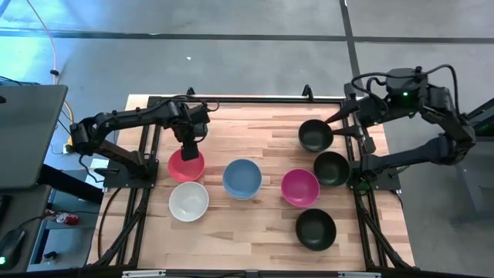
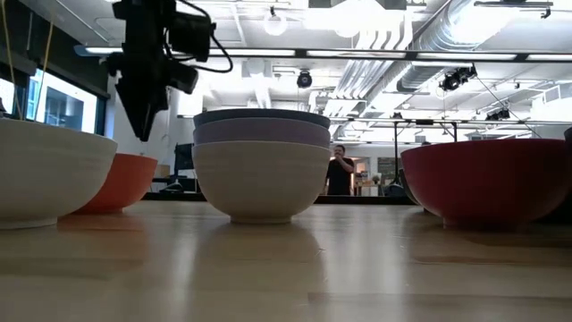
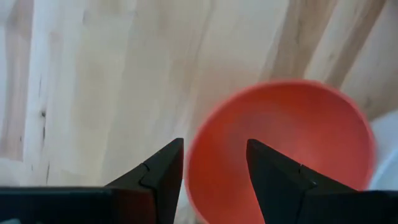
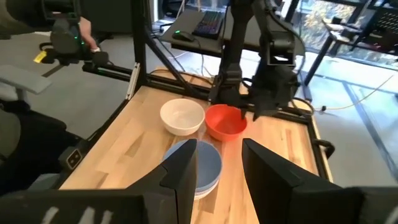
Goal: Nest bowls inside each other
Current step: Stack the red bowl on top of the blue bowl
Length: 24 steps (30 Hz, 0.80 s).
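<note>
The red-pink bowl (image 1: 186, 165) stands upright on the table's left part. My left gripper (image 3: 214, 146) hangs open just above it, pointing down, with one finger on each side of the bowl's far rim (image 3: 193, 155). The low view shows the fingertips (image 2: 143, 130) clear of that bowl (image 2: 125, 183). A white bowl (image 1: 189, 201) sits near it. A blue bowl (image 1: 242, 178) tops a stack, nested in a lavender bowl (image 2: 261, 134) that sits in a cream one (image 2: 261, 179). The magenta bowl (image 1: 300, 187) and three black bowls (image 1: 315, 135) (image 1: 331, 167) (image 1: 316, 228) stand on the right. My right gripper (image 4: 217, 149) is open by the far right corner.
Bare wood lies along the far edge and at the near left. The dark metal frame (image 1: 147, 147) runs round the table's sides. A person (image 2: 340, 172) stands far off in the room behind.
</note>
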Each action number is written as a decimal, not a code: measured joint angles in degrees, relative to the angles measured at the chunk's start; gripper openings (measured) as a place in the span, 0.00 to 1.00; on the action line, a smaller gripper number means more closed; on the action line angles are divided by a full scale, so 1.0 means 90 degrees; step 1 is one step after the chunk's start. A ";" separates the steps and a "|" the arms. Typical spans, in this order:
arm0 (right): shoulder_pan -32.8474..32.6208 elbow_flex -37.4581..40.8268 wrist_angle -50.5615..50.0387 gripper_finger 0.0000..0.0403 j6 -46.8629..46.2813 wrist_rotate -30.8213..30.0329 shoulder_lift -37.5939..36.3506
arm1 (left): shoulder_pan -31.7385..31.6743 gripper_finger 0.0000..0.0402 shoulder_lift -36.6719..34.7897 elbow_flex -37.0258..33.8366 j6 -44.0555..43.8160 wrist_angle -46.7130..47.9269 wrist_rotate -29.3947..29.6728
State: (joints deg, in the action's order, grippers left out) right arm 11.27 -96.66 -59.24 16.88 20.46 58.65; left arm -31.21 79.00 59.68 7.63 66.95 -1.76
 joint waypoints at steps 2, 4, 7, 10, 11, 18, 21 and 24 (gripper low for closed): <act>0.0000 0.0002 0.0000 0.30 0.0006 0.0013 0.0040 | -0.0083 0.41 0.0000 -0.0070 0.0089 -0.0099 -0.0010; 0.0000 0.0005 0.0002 0.30 0.0010 0.0013 0.0050 | -0.0169 0.41 0.0000 -0.0159 0.0186 -0.0213 -0.0012; 0.0000 0.0005 0.0012 0.30 0.0010 0.0013 0.0042 | -0.0309 0.41 0.0000 -0.0347 0.0254 -0.0301 -0.0012; 0.0000 0.0005 0.0012 0.30 0.0010 0.0013 0.0013 | -0.0425 0.41 0.0000 -0.0513 0.0382 -0.0292 -0.0038; 0.0000 0.0005 0.0012 0.30 0.0010 0.0014 0.0004 | -0.0439 0.41 0.0000 -0.0561 0.0417 -0.0293 -0.0041; -0.0004 0.0005 0.0006 0.30 0.0011 0.0037 0.0015 | -0.0538 0.41 0.0002 -0.0832 0.0919 -0.0361 0.0099; -0.0005 0.0005 0.0002 0.30 0.0012 0.0165 0.0020 | -0.0538 0.41 0.0002 -0.0838 0.1009 -0.0437 0.0144; -0.0005 0.0005 0.0005 0.30 0.0012 0.0280 0.0018 | -0.0553 0.41 0.0002 -0.0838 0.1032 -0.0481 0.0155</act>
State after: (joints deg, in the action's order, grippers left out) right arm 11.22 -96.62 -59.20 16.99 22.98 58.81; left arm -36.19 79.02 52.14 16.91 62.62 -0.36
